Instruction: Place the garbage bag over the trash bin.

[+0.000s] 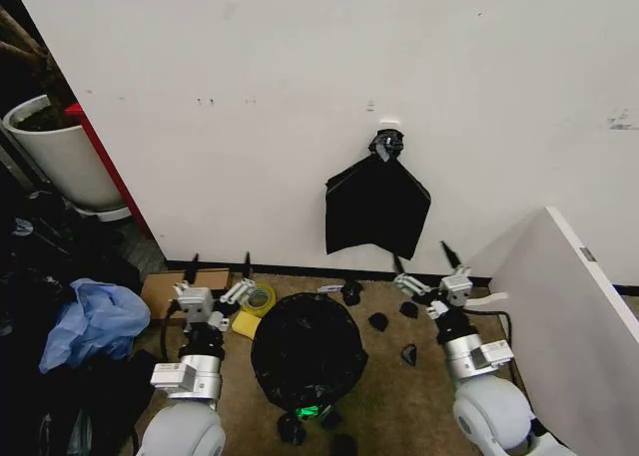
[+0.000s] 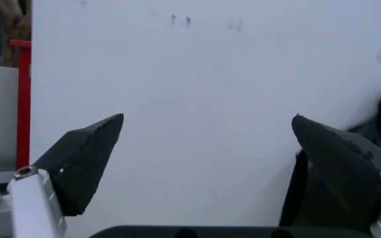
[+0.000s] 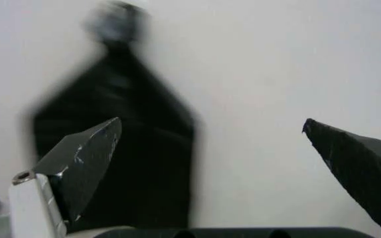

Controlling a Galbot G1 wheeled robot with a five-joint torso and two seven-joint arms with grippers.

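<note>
Garbage bag (image 1: 308,348), draped over the trash bin, sits between the spread-fingered, empty left gripper (image 1: 220,268) and right gripper (image 1: 421,260), nearer the left.

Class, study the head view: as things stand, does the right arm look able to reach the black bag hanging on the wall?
Probably yes. The right tool is open and raised just below the hanging bag's lower edge, with nothing between them; the white panel stands off to its side.

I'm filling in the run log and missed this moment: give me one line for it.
garbage bag draped over trash bin on floor | left gripper open, empty, left of it | right gripper open, empty, right of it | both facing wall
</note>
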